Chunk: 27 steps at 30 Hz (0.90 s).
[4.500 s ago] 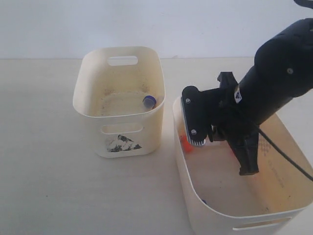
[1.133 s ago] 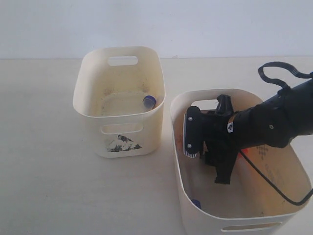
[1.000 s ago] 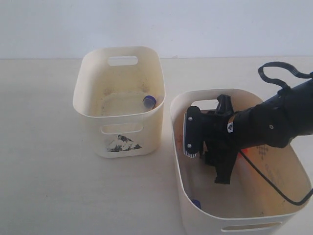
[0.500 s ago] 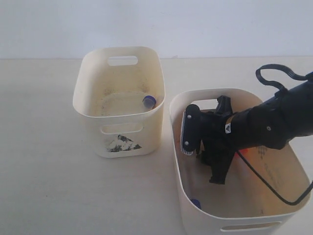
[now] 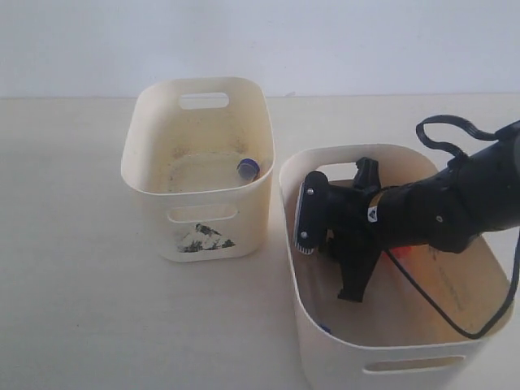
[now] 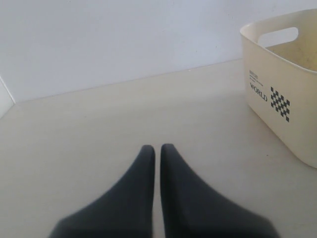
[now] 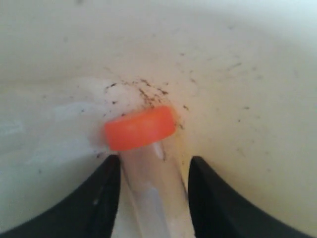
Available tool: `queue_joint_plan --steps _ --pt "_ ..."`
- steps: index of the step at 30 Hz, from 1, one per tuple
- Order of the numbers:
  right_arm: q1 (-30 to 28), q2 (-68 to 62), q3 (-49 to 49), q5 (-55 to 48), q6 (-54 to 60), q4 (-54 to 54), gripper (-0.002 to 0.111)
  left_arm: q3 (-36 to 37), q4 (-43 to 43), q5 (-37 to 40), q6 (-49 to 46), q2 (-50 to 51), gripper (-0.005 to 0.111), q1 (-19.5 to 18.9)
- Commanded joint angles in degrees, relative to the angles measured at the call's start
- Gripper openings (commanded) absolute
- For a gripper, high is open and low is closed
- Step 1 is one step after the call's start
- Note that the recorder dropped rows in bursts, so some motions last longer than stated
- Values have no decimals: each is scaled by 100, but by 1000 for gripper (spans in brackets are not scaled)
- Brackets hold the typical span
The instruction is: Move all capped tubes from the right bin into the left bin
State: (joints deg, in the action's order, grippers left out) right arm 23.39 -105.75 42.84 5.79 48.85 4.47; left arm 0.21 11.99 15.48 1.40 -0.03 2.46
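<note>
left pincer (image 6: 153, 148): parked over the bare table (image 6: 99, 124), fingers pressed together, nothing in them.
left bin (image 5: 154, 203): same spot as a second ago. one blue-capped tube (image 5: 248, 168) lies inside by its right wall, unmoved.
right bin (image 5: 341, 366): nudged a touch toward the left bin in the last half second. a blue cap (image 5: 324, 328) peeks up at its near left corner.
right pincer (image 7: 154, 161): lower and further left inside the right bin than a second ago, jaws drawn in. one finger sits at each side of a clear tube body. you can't tell yet if the pinch is firm.
orange-capped tube (image 7: 140, 128): lying on the right bin's floor close to a wall, body between those fingers, not lifted.
meaning for the task: looks like you're mid-grasp on the next tube. one is delivered and at least two are left in the right bin.
writing, left wrist view: "world" in dark capitals by a checker patch on a cream bin (image 6: 277, 124). the small print above is too small to read.
writing, exterior view: torn sticker (image 5: 203, 238) has no readable words. the white badge (image 5: 371, 214) on the right arm is illegible.
</note>
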Motion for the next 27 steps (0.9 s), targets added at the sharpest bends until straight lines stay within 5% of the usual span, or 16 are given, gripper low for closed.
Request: queue_joint_plan --steps 1,20,23,27 --pt "-54 -159 7 85 31 32 38 -21 -21 -52 76 3 4 8" --pt "-54 -183 7 82 -39 32 37 -21 -21 -52 76 3 4 8" --pt "-54 -183 7 -147 -39 32 27 -21 -21 -52 76 3 4 8" --pt "-54 -183 7 -579 179 32 -1 -21 -21 -52 76 3 4 8"
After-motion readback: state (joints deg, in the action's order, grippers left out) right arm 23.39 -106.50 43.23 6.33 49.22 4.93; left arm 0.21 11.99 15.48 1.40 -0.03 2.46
